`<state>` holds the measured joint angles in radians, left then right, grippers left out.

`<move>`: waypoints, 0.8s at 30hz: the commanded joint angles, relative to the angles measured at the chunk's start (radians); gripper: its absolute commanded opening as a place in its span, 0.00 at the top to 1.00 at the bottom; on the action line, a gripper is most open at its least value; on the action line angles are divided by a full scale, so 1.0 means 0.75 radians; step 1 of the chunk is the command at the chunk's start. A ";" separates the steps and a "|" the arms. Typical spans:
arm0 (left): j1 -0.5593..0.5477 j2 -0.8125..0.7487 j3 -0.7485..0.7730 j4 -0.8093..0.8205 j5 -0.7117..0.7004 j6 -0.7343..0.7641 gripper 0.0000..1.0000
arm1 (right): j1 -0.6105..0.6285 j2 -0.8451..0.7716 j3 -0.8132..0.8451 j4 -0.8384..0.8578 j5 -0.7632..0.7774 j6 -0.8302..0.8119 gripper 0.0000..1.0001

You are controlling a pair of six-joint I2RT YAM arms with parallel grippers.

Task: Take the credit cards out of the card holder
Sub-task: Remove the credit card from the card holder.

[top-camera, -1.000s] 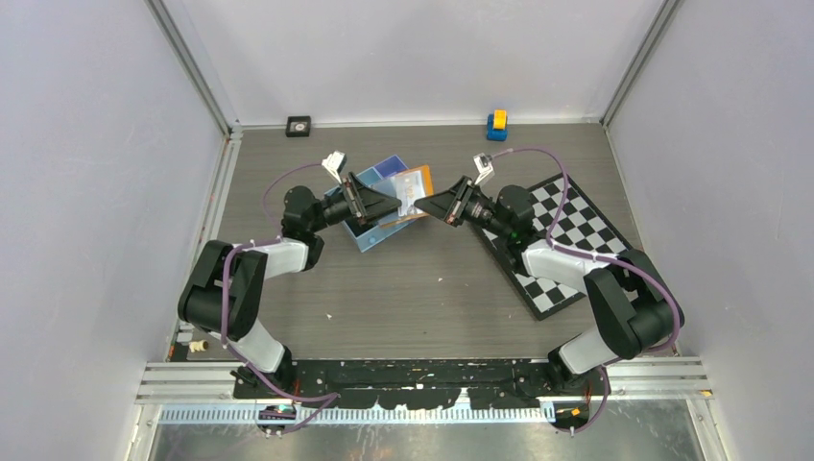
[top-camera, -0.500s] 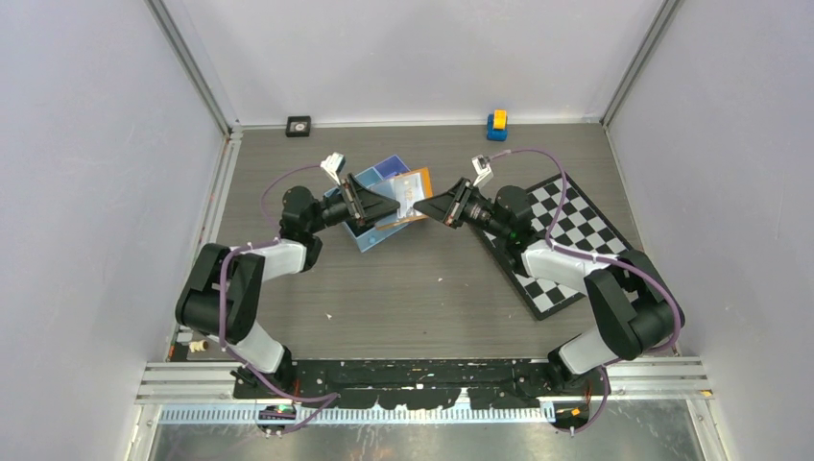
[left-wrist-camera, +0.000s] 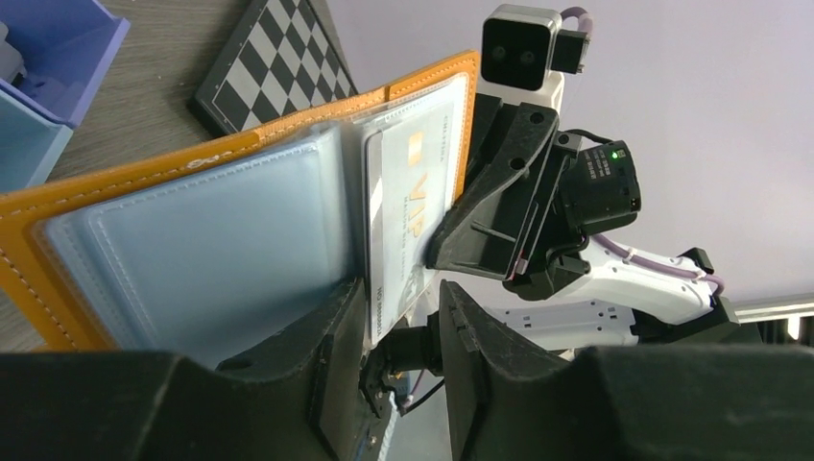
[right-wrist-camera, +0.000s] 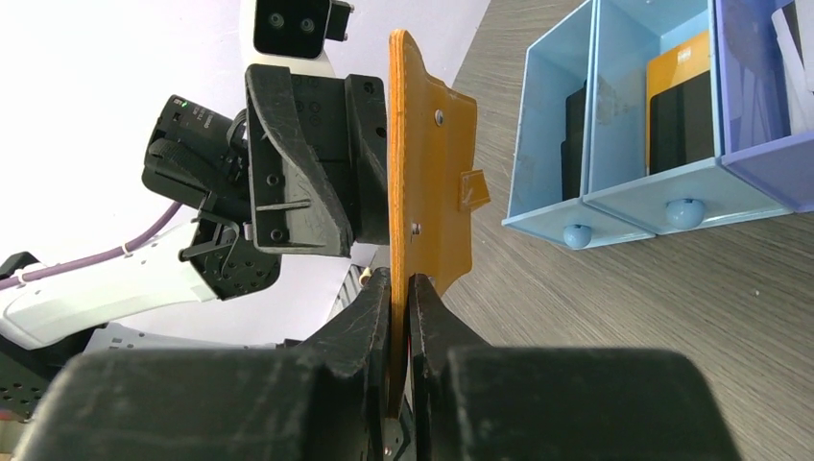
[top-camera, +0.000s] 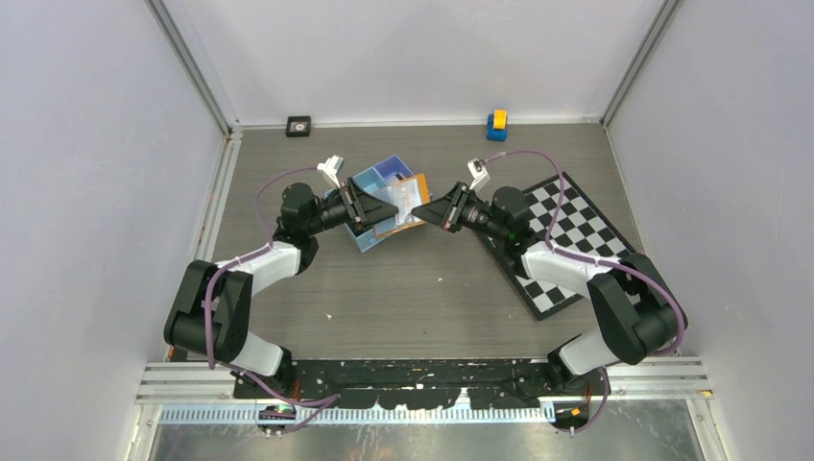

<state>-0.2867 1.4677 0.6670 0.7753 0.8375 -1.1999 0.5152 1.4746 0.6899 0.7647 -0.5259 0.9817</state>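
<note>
The orange card holder [top-camera: 416,195] is held up open between the two arms, above the table. My right gripper [right-wrist-camera: 401,322] is shut on its leather edge [right-wrist-camera: 422,192]. In the left wrist view its clear sleeves [left-wrist-camera: 192,250] face me, and a white credit card [left-wrist-camera: 413,192] sticks out of one pocket. My left gripper [left-wrist-camera: 403,331] stands open around that card's lower edge. The card rests against one finger [left-wrist-camera: 336,331], with a gap to the other. In the top view the left gripper [top-camera: 392,206] and right gripper [top-camera: 424,213] nearly meet.
A blue three-compartment tray [right-wrist-camera: 624,125] holding black and orange cards lies behind the card holder, also in the top view [top-camera: 376,181]. A checkerboard mat [top-camera: 566,240] lies under the right arm. A yellow-blue block [top-camera: 496,125] and a small black object [top-camera: 299,126] sit at the back wall.
The left gripper has shifted slightly to the front and turned a little and its jaws have narrowed around the card's edge. The right gripper keeps its grip, shifted slightly left.
</note>
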 commanded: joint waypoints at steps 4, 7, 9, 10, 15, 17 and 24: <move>-0.002 -0.006 0.047 0.011 -0.005 0.016 0.62 | 0.008 -0.082 -0.002 -0.035 0.020 -0.064 0.87; -0.002 -0.039 0.053 -0.080 -0.028 0.069 0.59 | 0.008 -0.095 -0.003 -0.053 0.032 -0.077 0.87; -0.002 -0.049 0.054 -0.098 -0.034 0.079 0.60 | 0.008 -0.100 -0.007 -0.060 0.041 -0.082 0.87; -0.002 -0.051 0.054 -0.101 -0.034 0.081 0.61 | 0.008 -0.101 -0.006 -0.060 0.042 -0.085 0.87; -0.002 0.003 0.043 0.093 0.018 -0.029 0.69 | 0.009 -0.079 0.001 -0.050 0.018 -0.077 0.87; -0.002 0.050 0.041 0.201 0.047 -0.100 0.70 | 0.008 -0.058 0.008 -0.020 -0.010 -0.057 0.87; -0.002 0.101 0.041 0.229 0.049 -0.134 0.69 | 0.007 -0.052 -0.014 0.085 -0.027 0.001 0.85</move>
<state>-0.2871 1.5429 0.6701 0.9005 0.8604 -1.2915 0.5152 1.4555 0.6823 0.7204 -0.5289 0.9615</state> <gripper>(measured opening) 0.300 0.151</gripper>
